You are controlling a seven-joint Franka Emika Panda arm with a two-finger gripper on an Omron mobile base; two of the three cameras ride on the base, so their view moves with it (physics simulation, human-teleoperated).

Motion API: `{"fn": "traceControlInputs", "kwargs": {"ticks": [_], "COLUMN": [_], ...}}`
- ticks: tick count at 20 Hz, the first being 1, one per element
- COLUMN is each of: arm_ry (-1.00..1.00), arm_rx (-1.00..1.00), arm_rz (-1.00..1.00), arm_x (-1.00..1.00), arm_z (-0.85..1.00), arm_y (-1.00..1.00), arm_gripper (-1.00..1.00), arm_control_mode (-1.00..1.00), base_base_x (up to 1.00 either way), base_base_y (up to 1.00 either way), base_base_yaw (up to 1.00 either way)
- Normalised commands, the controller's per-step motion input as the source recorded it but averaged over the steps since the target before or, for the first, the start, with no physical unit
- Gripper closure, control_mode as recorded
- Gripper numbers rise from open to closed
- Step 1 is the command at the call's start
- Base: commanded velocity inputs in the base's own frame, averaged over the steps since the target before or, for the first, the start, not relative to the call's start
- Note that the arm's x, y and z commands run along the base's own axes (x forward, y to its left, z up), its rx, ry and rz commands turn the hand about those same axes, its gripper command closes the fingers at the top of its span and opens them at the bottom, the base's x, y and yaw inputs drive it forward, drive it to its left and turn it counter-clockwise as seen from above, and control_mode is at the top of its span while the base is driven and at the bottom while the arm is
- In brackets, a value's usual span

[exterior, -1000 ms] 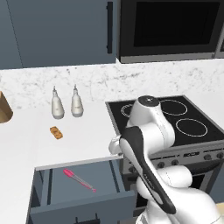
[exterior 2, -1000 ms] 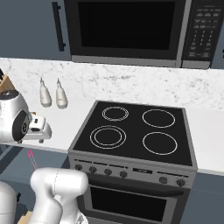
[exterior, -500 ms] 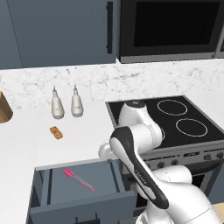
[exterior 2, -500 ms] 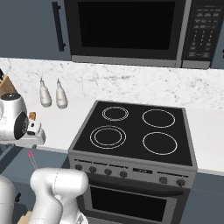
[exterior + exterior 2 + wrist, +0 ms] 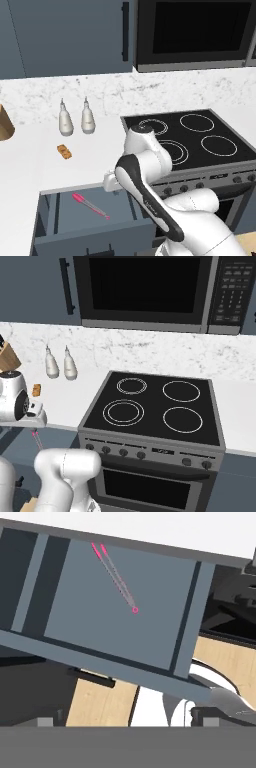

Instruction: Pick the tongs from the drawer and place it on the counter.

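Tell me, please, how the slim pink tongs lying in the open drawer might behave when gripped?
The slim pink tongs look thin and probably light. Their two narrow arms might flex or pinch together under the fingers. Lying flat on the blue-grey drawer floor, they could slide rather than roll.

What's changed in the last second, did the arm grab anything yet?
No grab yet. The white arm's gripper end swung left from the stove's front edge to over the open dark blue-grey drawer. The slim pink tongs lie untouched inside it; the small orange-brown block stayed put.
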Motion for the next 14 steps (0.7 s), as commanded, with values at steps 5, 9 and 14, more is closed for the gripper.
{"fn": "traceControlInputs", "kwargs": {"ticks": [5, 9, 14], "arm_ry": [0.0, 0.0, 0.0], "arm_rx": [-0.01, -0.07, -0.1], "arm_rz": [0.0, 0.0, 0.0], "arm_x": [0.01, 0.14, 0.15], "arm_z": [-0.41, -0.29, -0.22], "arm_y": [0.22, 0.18, 0.1], "arm_gripper": [-1.0, -1.0, -1.0], "arm_control_mode": [-1.0, -1.0, -1.0], "base_base_x": [0.0, 0.0, 0.0], "base_base_y": [0.0, 0.0, 0.0], "base_base_yaw": [0.0, 0.0, 0.0]}}
